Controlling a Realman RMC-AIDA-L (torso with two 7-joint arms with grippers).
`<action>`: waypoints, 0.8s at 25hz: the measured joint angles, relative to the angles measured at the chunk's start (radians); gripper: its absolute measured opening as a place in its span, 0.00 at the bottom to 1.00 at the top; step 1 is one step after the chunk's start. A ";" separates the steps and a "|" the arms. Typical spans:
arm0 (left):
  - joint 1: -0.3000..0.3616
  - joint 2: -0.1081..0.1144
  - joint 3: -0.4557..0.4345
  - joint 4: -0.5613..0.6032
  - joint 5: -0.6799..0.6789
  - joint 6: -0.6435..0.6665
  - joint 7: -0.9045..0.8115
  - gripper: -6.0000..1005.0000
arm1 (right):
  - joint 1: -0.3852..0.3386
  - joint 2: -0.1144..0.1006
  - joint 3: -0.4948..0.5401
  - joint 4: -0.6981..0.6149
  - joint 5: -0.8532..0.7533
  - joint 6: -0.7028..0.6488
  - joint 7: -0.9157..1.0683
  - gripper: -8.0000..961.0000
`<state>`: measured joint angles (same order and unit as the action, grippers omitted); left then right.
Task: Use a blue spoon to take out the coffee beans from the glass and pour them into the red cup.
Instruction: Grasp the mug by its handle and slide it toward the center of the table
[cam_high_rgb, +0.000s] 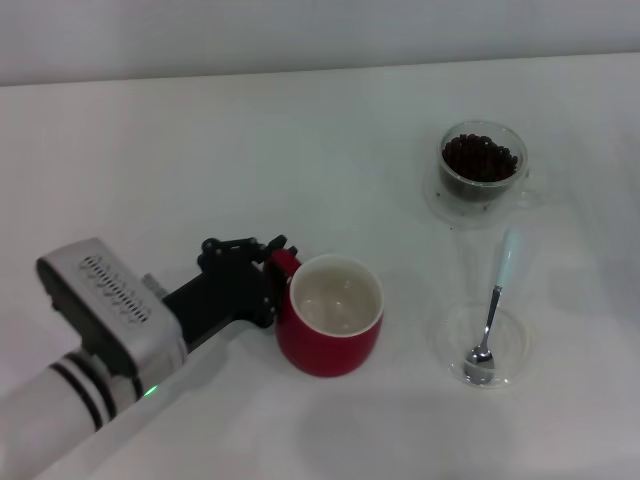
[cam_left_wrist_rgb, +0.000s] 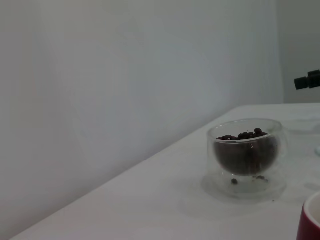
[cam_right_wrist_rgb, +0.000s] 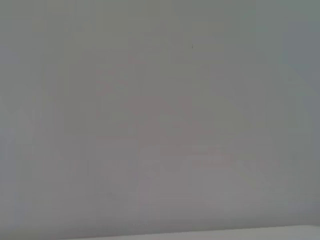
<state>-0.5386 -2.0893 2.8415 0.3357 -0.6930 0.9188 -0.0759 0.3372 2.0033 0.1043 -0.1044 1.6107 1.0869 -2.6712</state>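
- The blue spoon (cam_high_rgb: 494, 305) lies toward the right edge of the surface (cam_high_rgb: 150, 150), its metal bowl resting in a flat clear dish (cam_high_rgb: 482, 345) and its pale handle pointing toward the far edge, at the glass (cam_high_rgb: 482, 165).
- It looks light, thin and stiff; the polished neck would likely slip, so the matte blue handle is the better place to grip, near its middle, where it rises off the surface over the dish rim.
- The glass, near the far right corner, holds the coffee beans (cam_high_rgb: 480, 158) heaped almost to its rim; it is fragile and probably slides easily when nudged.
- The red cup (cam_high_rgb: 333, 315) is held by the left gripper near the middle of the surface, empty and cream-white inside, heavy enough to stay put once let go.
- The left gripper (cam_high_rgb: 283, 262) sits at the cup's handle, seemingly clenched on it.
- The right gripper is out of the head view; its wrist view shows only blank wall.
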 joint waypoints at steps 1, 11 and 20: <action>-0.012 0.000 0.000 0.005 0.000 -0.015 0.000 0.10 | 0.000 0.000 0.000 0.000 0.000 0.000 0.000 0.90; -0.080 -0.003 0.001 0.047 0.009 -0.088 0.007 0.11 | 0.000 0.000 0.000 -0.009 0.000 0.015 0.001 0.90; -0.127 -0.005 -0.006 0.061 0.024 -0.097 0.008 0.11 | 0.002 0.000 0.000 -0.011 0.000 0.022 0.001 0.90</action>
<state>-0.6653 -2.0945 2.8353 0.3962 -0.6688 0.8218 -0.0676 0.3390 2.0034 0.1043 -0.1151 1.6106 1.1091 -2.6702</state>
